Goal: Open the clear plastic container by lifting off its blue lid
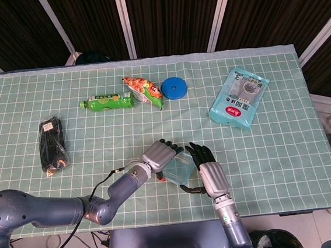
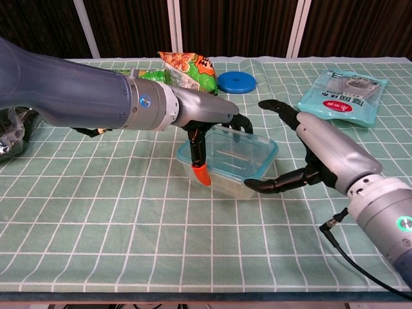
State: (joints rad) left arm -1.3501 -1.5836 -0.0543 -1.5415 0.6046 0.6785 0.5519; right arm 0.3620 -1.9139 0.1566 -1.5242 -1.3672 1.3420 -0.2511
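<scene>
So we've got the left robot hand (image 2: pixel 209 122) draped over the top of the clear plastic container (image 2: pixel 228 161), fingers curled down over the near-left edge with an orange fingertip (image 2: pixel 202 174) hanging against the container's side. It looks like it's gripping the rim, though we can't really tell whether it's holding the lid or just resting on it. From the head view the same left robot hand (image 1: pixel 160 155) covers only a corner of the box.

The right robot hand (image 2: pixel 315 154) is spread wide and cupped around the container's right side; its lower fingers (image 2: pixel 273 186) are touching or just beside the near-right corner, and the upper fingers arch over the far edge without clearly touching.

The container sits on the counter (image 2: pixel 129 219) near the front edge, between the two hands, tilted a bit. Its blue lid (image 2: pixel 257 153) shows as a teal rim around the top.

Further back we see a blue disc (image 1: pixel 174 88), a colourful snack bag (image 1: pixel 143 91) just beside it, and a green bottle (image 1: pixel 106 102) lying on its side. A light blue packet (image 1: pixel 238 97) is well off to the right, and a black bundle (image 1: pixel 54 144) is off to the left.
</scene>
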